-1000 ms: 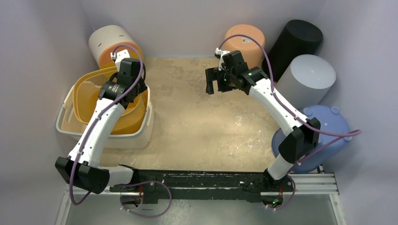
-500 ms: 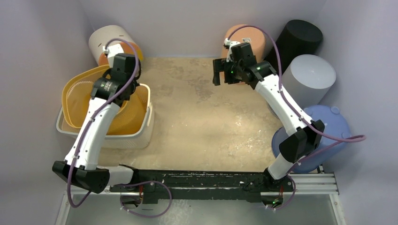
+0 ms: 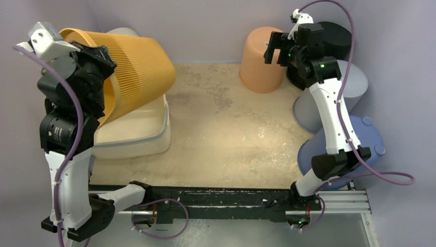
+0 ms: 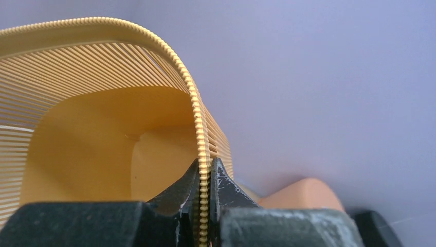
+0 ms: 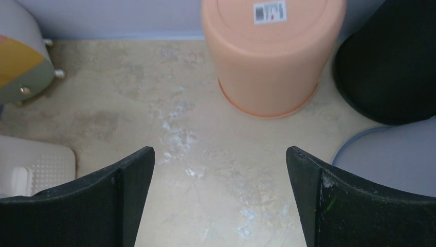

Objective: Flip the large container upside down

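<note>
Yellow slatted container (image 3: 139, 67) is held aloft on its side, rim pinched by the left gripper (image 4: 204, 200); right gripper (image 5: 218, 159) spread, empty. Mouth-down rotation is called for.

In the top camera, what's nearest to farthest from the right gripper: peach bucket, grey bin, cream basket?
1. Peach bucket, just beside the right gripper, at the back.
2. Grey bin, right side.
3. Cream basket, far left.

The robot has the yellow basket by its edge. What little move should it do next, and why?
Probably roll the left hand over so the yellow basket opens downward. The hand pinches its rim, and the basket hangs on its side above the cream bin, only half turned.
</note>
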Available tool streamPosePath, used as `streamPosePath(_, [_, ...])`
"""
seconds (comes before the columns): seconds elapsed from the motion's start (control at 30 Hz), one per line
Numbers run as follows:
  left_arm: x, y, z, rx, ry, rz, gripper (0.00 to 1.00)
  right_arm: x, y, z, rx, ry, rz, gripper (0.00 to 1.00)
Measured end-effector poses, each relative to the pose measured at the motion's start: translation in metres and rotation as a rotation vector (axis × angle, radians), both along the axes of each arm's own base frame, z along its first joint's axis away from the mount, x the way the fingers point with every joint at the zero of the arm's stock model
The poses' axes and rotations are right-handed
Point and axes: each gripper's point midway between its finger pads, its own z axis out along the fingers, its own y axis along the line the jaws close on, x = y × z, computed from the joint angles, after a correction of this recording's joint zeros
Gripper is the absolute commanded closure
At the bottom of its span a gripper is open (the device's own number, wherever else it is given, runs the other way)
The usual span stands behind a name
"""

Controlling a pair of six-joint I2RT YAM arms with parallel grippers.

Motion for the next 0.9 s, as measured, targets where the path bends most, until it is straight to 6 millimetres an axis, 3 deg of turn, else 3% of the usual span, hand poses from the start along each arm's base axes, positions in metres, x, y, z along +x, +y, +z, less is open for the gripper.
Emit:
streamPosePath(0.13, [-0.006, -0.011, 0.025, -0.052, -0.122, -0.074, 1.00, 0.000, -0.011, 0.037, 0.014, -0.102, -0.038, 0.00])
streamPosePath(0.27, [0.007, -0.037, 0.032, -0.144, -0.233, -0.197, 1.00, 0.001, -0.026, 0.070, 0.026, -0.208, -0.102, 0.00])
streamPosePath(0.47, [0.064, -0.099, -0.008, -0.362, -0.259, -0.435, 1.00, 0.002, -0.043, 0.118, 0.063, -0.370, -0.178, 0.00])
streamPosePath(0.53, [0.091, -0.128, -0.029, -0.444, -0.229, -0.528, 1.00, 0.001, -0.045, 0.134, 0.079, -0.415, -0.183, 0.00])
streamPosePath(0.63, [0.115, -0.171, -0.058, -0.534, -0.170, -0.638, 1.00, -0.002, -0.045, 0.149, 0.096, -0.460, -0.186, 0.00])
streamPosePath(0.8, [0.112, -0.240, -0.075, -0.631, -0.152, -0.823, 1.00, -0.003, -0.047, 0.144, 0.100, -0.460, -0.190, 0.00])
streamPosePath(0.9, [0.108, -0.262, -0.089, -0.721, -0.167, -0.891, 1.00, -0.002, -0.049, 0.138, 0.092, -0.446, -0.193, 0.00])
